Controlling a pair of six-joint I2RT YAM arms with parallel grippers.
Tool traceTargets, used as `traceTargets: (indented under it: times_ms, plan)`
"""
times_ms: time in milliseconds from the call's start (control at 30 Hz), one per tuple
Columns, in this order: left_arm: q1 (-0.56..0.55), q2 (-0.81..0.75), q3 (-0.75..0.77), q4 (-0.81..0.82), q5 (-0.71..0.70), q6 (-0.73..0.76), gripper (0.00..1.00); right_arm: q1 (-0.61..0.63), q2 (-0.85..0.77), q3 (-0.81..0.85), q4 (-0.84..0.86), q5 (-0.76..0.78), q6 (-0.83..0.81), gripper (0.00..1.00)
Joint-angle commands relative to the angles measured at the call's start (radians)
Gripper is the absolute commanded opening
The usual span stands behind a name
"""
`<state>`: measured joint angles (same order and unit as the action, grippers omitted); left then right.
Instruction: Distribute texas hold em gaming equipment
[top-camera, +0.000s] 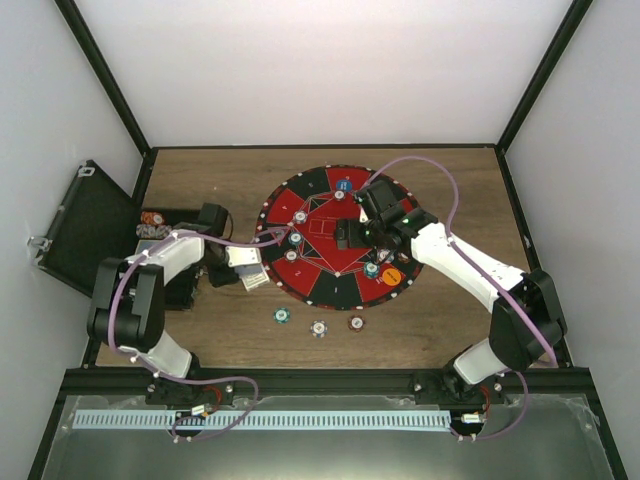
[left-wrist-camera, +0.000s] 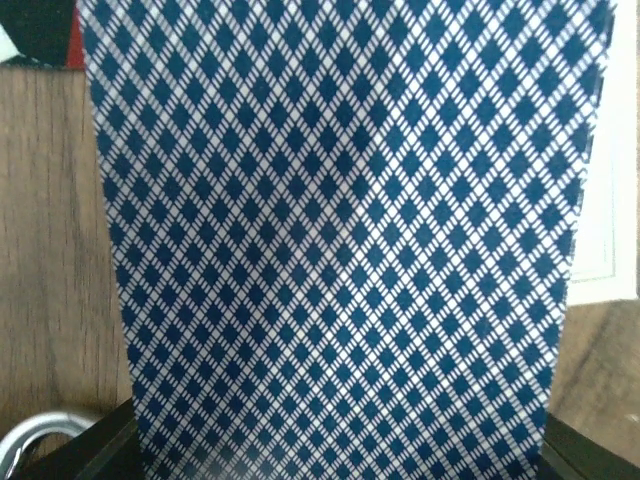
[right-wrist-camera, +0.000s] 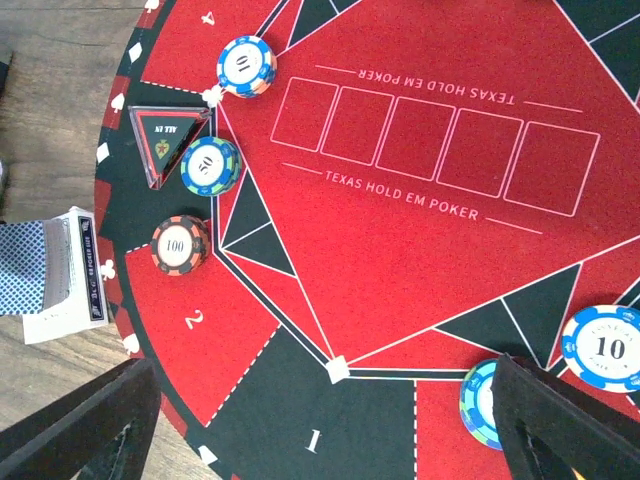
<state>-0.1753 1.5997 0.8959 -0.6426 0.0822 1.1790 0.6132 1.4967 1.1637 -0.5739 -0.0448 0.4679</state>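
Left gripper (top-camera: 240, 268) looks closed on a deck of playing cards with blue-and-white diamond back (left-wrist-camera: 340, 240), held just off the left rim of the round red-and-black felt mat (top-camera: 335, 288); the deck hides the jaws themselves. Right gripper (right-wrist-camera: 322, 368) is wide open and empty, hovering over the mat. Round white-spotted poker chips (right-wrist-camera: 210, 165) sit on the mat, three more on the wooden counter (top-camera: 230, 320). Deck likely light, slick: grip across its width, gently. Chips stiff: grip across the rim.
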Motion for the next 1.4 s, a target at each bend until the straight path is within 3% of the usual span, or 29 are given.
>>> traceTargets:
  times_ms: [0,100,233,367,467,700,1067,1367]
  plan:
    - [0.005,-0.068,0.044,-0.09,0.02,0.008,0.04,0.01,0.0,0.032,0.003,-0.037,0.006,0.94]
    - [0.004,-0.113,0.072,-0.142,0.064,0.01,0.04,0.009,0.007,0.043,0.025,-0.108,0.01,0.96]
    - [-0.006,-0.174,0.12,-0.223,0.166,0.01,0.04,0.008,0.033,0.045,0.116,-0.358,0.032,0.99]
    - [-0.033,-0.208,0.158,-0.273,0.205,-0.001,0.04,0.013,0.052,-0.001,0.286,-0.611,0.122,0.99]
    - [-0.065,-0.232,0.159,-0.282,0.205,-0.004,0.04,0.03,0.062,-0.024,0.398,-0.697,0.188,1.0]
    - [-0.121,-0.26,0.177,-0.278,0.206,-0.022,0.04,0.075,0.11,-0.016,0.483,-0.744,0.259,0.96]
    - [-0.161,-0.288,0.191,-0.281,0.197,-0.025,0.04,0.1,0.167,-0.026,0.514,-0.746,0.285,0.78]
    - [-0.187,-0.296,0.203,-0.28,0.194,-0.034,0.04,0.123,0.235,0.001,0.55,-0.771,0.313,0.75]
